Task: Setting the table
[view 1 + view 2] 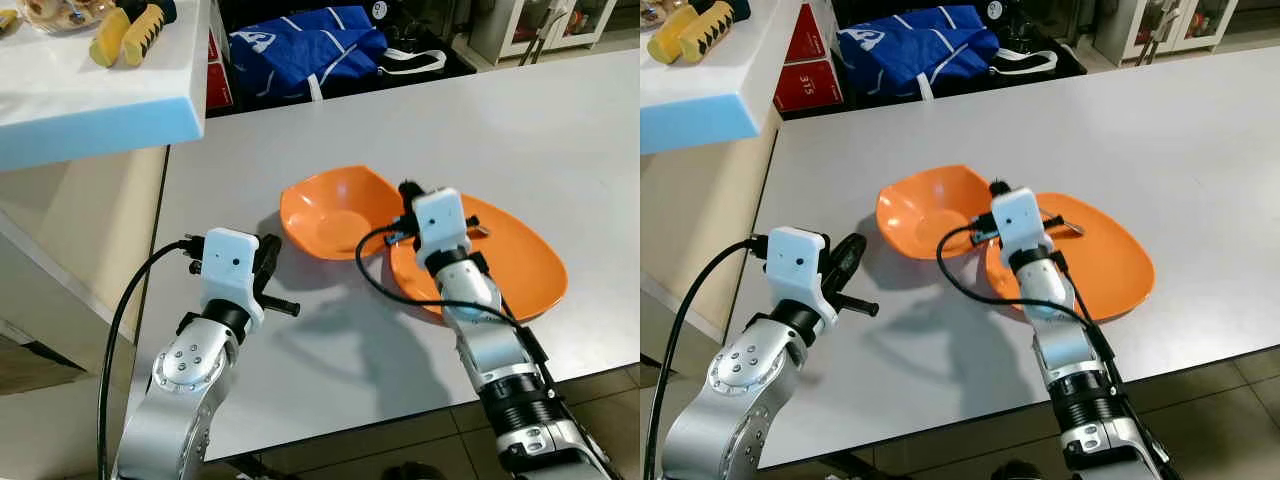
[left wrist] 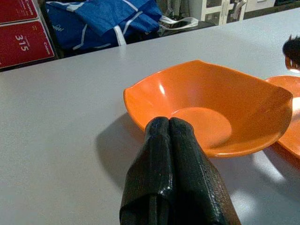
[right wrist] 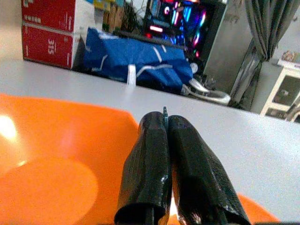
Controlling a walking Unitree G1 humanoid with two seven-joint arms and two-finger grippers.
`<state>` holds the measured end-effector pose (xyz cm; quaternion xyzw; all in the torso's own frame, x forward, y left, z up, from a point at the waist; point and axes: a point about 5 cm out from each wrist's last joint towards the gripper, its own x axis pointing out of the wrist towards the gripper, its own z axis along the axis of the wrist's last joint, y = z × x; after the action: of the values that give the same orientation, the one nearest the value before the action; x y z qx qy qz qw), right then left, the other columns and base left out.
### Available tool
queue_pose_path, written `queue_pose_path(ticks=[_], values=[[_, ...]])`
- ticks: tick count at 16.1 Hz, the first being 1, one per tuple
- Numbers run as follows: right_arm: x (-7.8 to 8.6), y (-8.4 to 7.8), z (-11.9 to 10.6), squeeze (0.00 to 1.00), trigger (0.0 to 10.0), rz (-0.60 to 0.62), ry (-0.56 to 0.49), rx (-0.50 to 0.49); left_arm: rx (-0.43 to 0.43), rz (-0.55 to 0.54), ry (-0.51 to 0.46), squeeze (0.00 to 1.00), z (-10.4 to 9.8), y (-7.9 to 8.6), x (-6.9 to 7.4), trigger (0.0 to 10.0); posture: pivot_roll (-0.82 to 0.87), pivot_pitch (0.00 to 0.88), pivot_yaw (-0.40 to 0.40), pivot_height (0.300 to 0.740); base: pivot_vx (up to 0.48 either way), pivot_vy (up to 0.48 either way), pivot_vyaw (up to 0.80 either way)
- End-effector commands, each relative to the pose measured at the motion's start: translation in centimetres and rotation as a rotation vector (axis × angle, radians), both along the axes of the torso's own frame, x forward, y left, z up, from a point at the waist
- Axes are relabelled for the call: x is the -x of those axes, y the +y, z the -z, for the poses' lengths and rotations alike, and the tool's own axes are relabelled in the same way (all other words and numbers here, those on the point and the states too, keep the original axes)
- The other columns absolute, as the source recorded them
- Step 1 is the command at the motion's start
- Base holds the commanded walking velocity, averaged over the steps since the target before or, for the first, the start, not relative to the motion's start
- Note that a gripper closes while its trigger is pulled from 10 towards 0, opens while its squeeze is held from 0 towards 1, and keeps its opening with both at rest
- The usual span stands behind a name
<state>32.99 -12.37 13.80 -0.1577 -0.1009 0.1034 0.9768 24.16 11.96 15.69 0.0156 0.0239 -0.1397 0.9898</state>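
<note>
Orange bowl [image 1: 335, 212] and orange plate [image 1: 500, 262] side by side around the middle of the grey table [image 1: 560, 130], rims touching or overlapping, seemingly laid out as one place setting. Right gripper [image 3: 166, 123] over the plate's far left rim, fingers pressed together with a thin sliver between the tips, too small to identify. Left gripper [image 2: 168, 123] closed and empty, just short of the bowl, probably ready to nudge it. Blue bag [image 1: 300, 48] beyond the table.
</note>
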Motion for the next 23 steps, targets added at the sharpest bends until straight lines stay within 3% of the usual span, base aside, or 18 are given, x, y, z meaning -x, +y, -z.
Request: queue_pose_path(ticks=[1,9,10,11,23], values=[[0.2,0.2,0.4,0.0,10.0,-0.004,0.005,0.004,-0.003,-0.005,-0.002,0.0,-0.1,0.3,0.0,10.0,-0.17,0.073,0.114,0.74,0.0,0.0,0.0],[0.2,-0.8,2.3,0.0,10.0,0.058,0.087,0.077,0.0,0.008,-0.009,0.0,-0.2,0.0,-0.2,10.0,-0.18,0.06,0.11,0.74,0.0,0.0,0.0],[0.3,-0.9,2.6,0.27,10.0,0.061,0.097,0.079,0.0,0.009,-0.01,0.0,-0.3,0.0,-0.3,10.0,-0.18,0.06,0.11,0.74,0.0,0.0,0.0],[0.4,-1.0,2.7,1.0,10.0,0.068,0.1,0.077,0.0,0.009,-0.01,0.0,-0.3,0.0,-0.3,10.0,-0.18,0.06,0.11,0.74,0.0,0.0,0.0],[0.9,-1.2,3.7,1.0,10.0,0.07,0.143,0.09,-0.006,0.022,-0.018,0.0,-0.4,-0.2,-0.4,10.0,-0.19,0.066,0.116,0.74,0.0,0.0,0.0]])
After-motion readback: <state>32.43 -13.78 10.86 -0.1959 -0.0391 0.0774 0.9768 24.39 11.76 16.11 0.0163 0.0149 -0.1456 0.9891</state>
